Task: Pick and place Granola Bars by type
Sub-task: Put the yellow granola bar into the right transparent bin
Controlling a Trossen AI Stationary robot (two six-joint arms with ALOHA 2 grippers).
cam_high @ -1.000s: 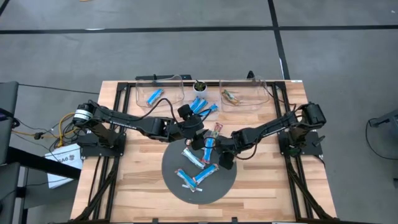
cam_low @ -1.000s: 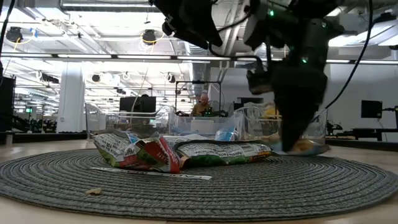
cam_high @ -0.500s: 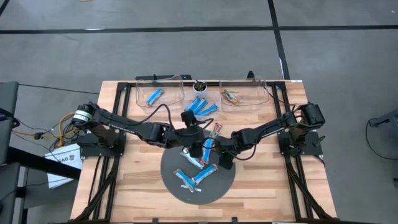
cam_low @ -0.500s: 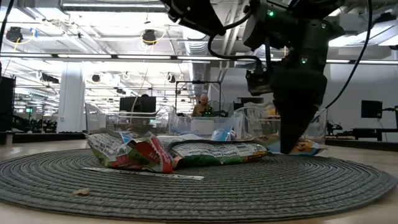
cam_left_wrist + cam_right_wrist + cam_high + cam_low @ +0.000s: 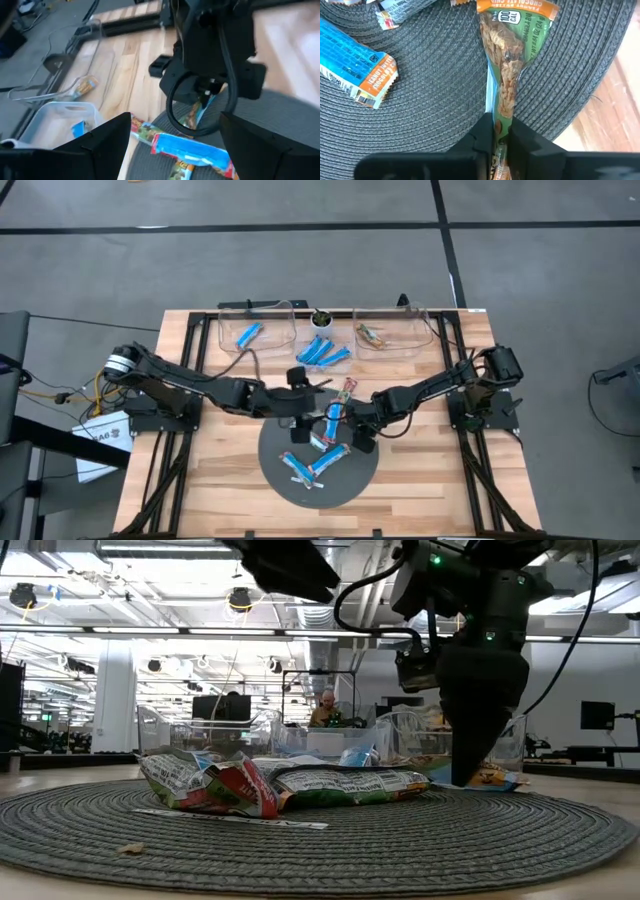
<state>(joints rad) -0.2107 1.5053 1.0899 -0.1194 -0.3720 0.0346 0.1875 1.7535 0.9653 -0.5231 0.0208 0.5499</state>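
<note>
Now right hand [image 5: 496, 131] pinched shut on green-orange bar [image 5: 508, 75]; left hand [image 5: 292, 402] wide, empty, moved toward the mat

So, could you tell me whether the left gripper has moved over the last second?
Yes. The left gripper has moved toward the mat, away from the middle bin.

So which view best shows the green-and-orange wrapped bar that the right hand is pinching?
The right wrist view: the green-and-orange wrapped granola bar fills it, pinched at one end by the right hand over the grey woven mat. The high view shows a sliver; the low view, its end behind the fingers; the left wrist view, a strip.
</note>
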